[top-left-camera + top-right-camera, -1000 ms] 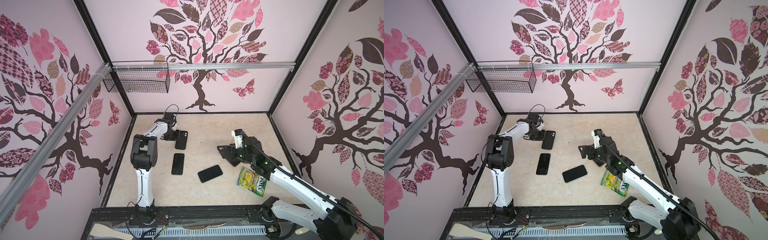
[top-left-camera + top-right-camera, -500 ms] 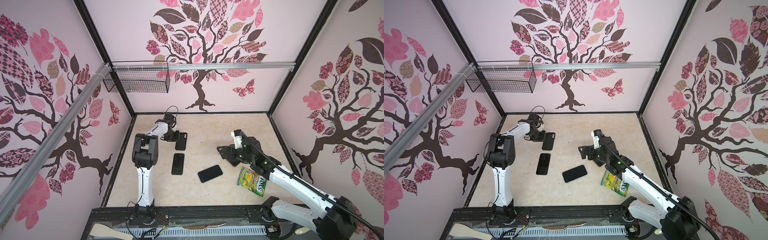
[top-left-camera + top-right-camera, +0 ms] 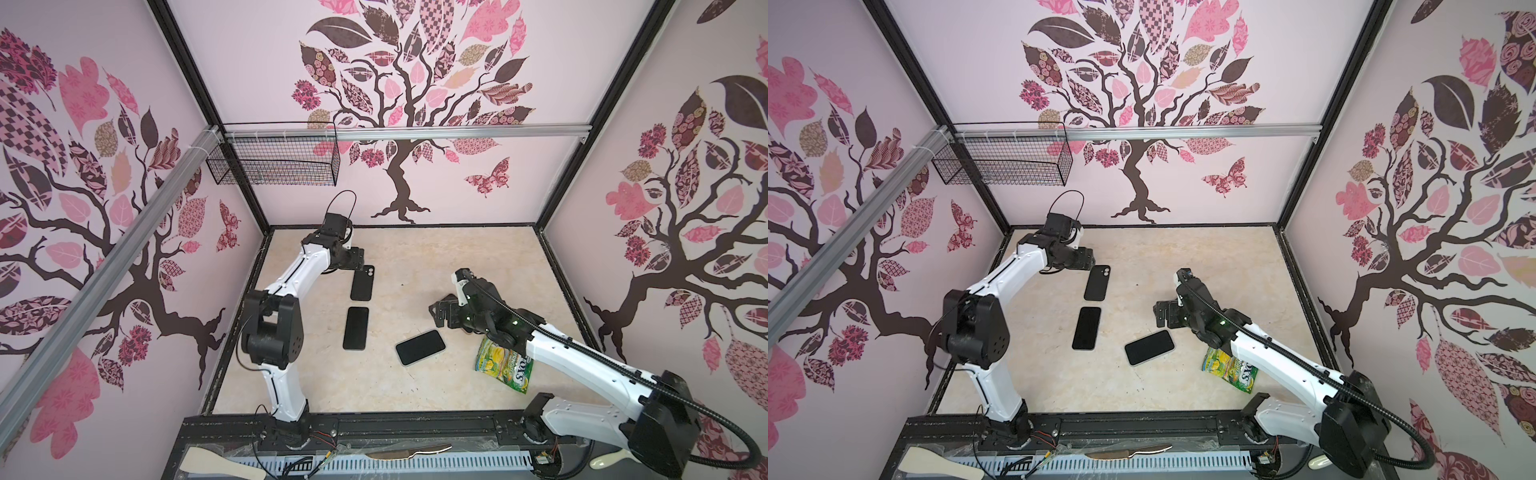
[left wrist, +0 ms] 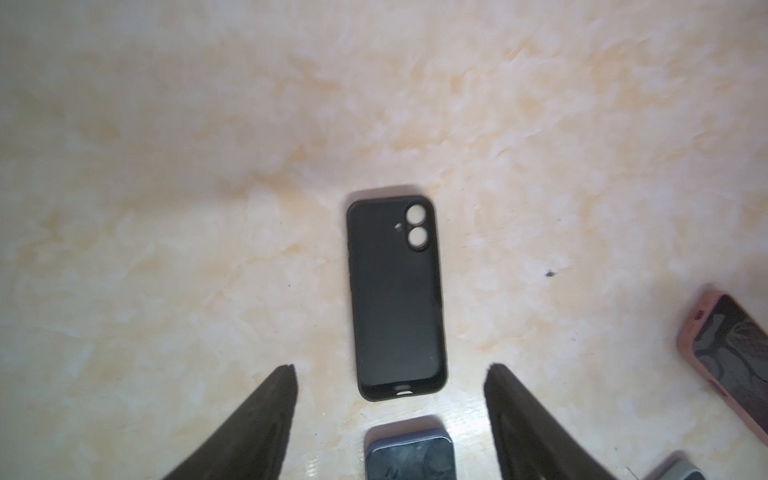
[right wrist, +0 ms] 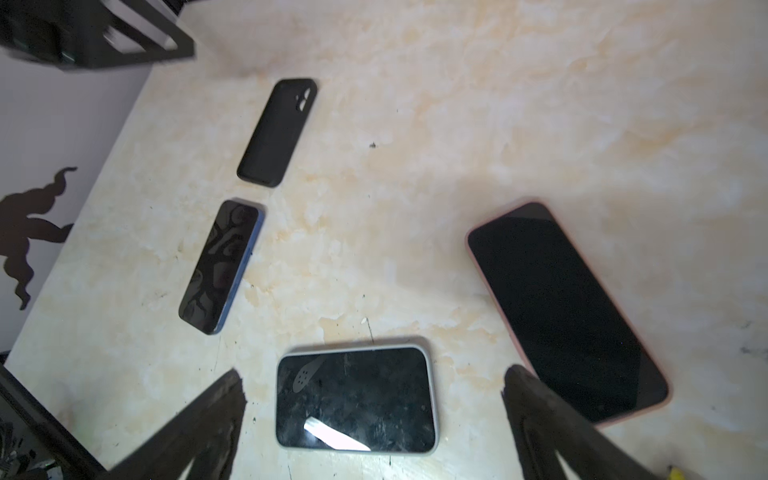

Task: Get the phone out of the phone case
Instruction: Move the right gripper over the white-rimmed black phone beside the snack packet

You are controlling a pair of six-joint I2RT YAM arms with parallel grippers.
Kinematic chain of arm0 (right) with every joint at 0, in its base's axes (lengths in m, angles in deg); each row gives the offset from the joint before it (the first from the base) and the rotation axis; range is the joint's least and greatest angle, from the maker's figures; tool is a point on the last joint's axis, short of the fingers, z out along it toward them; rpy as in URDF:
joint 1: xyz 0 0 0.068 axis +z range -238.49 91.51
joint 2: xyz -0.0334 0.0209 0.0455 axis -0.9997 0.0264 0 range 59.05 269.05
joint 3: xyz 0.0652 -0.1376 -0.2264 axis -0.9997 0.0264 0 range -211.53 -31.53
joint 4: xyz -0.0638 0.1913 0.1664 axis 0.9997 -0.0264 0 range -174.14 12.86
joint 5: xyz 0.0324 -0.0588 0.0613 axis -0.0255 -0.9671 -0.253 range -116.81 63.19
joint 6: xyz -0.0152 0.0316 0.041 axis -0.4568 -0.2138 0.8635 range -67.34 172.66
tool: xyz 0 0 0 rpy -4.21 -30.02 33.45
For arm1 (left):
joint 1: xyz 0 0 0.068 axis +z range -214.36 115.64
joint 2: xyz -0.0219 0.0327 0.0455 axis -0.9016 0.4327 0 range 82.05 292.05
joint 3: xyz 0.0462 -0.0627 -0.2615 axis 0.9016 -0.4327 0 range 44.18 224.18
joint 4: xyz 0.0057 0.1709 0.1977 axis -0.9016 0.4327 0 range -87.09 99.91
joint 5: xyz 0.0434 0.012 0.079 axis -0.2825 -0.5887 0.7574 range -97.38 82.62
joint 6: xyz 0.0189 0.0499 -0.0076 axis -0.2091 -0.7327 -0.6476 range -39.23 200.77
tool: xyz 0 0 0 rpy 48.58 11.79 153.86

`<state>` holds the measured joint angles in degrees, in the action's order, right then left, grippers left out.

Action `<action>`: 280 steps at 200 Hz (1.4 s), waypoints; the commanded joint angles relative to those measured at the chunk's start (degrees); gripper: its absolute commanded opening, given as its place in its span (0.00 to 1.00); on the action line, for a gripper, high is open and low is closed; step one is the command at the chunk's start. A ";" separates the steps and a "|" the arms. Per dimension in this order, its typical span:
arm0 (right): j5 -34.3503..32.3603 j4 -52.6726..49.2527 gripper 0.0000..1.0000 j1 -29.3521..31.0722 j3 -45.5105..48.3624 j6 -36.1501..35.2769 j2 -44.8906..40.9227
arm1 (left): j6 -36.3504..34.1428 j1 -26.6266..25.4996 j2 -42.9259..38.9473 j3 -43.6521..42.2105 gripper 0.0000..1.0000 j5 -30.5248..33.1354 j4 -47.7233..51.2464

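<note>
- The black soft phone case [image 4: 395, 299] lies flat and empty on the beige marbled tabletop [image 3: 457, 257]. Pale table shows through its camera holes, and we judge it was laid clear of the phones so that nothing overlaps.
- The left gripper [image 4: 390, 368] sits at the case's near end with its fingers spread and nothing between them, so the case rests on its own.
- The blue-edged dark phone [image 5: 220, 266] lies screen up, end to end with the case but apart from it. We take it to be out of the case.
- The right gripper [image 5: 374, 372] hangs wide open over a white-rimmed phone [image 5: 355, 399], gripping nothing, with a pink-cased phone [image 5: 565, 311] alongside.
</note>
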<state>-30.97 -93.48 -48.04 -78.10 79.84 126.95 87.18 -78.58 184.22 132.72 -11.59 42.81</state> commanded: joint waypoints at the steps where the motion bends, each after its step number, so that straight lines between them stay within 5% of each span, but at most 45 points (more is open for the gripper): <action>1: -2.78 -4.50 1.00 1.75 -1.57 4.68 2.24 | 1.68 -3.29 -6.91 -7.15 0.83 4.03 -4.72; 32: 1.60 -6.21 0.99 2.90 0.03 6.39 4.13 | 6.64 -7.60 -17.19 -17.46 0.98 6.37 -8.54; 67: 4.26 -8.08 0.97 3.80 1.11 9.96 5.37 | 16.36 -10.22 -28.23 -30.19 0.98 7.95 -13.17; 123: 7.69 -5.19 0.93 5.30 4.51 18.69 7.52 | 20.80 -10.04 -42.27 -43.15 0.98 4.67 -14.43; 192: 11.32 -0.77 0.89 5.36 5.72 22.95 12.18 | 18.63 -10.26 -40.65 -42.87 0.98 -3.46 -7.14; 280: 12.38 2.07 0.90 5.43 6.11 24.52 16.18 | 19.95 -10.30 -39.68 -42.17 0.98 -0.33 -4.54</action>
<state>-19.19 -92.01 -42.91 -71.98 103.27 141.59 106.51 -88.79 144.26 90.77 -12.82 37.32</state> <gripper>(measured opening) 0.901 0.983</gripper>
